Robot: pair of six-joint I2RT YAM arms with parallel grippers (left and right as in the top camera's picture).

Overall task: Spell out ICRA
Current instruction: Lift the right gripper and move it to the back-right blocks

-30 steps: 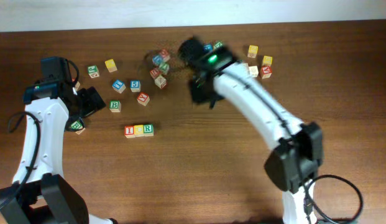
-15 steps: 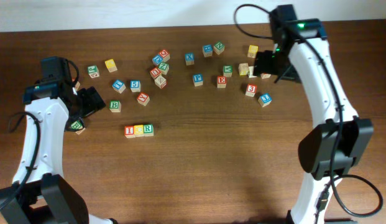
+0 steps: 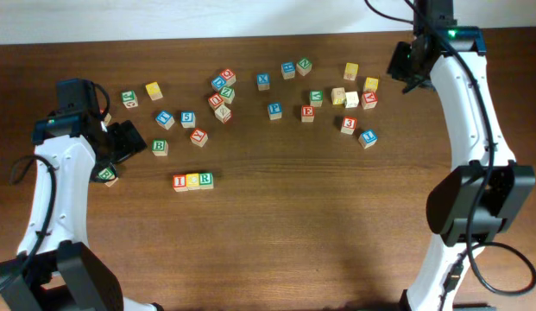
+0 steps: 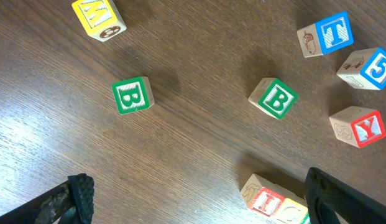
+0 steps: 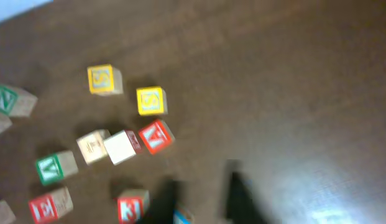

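Your right gripper swung to the far right, pressed together and empty; left gripper spread; letter row lies left-right.

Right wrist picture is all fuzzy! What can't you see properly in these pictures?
- Right wrist view: motion blur; marks on the top yellow block are unreadable, and the right gripper is only dark smears.
- Left wrist view: the row is cut off by the bottom edge and a finger; its I and yellow middle block show.
- Overhead: a green block is partly hidden by the left arm; the row's middle letter is too small.
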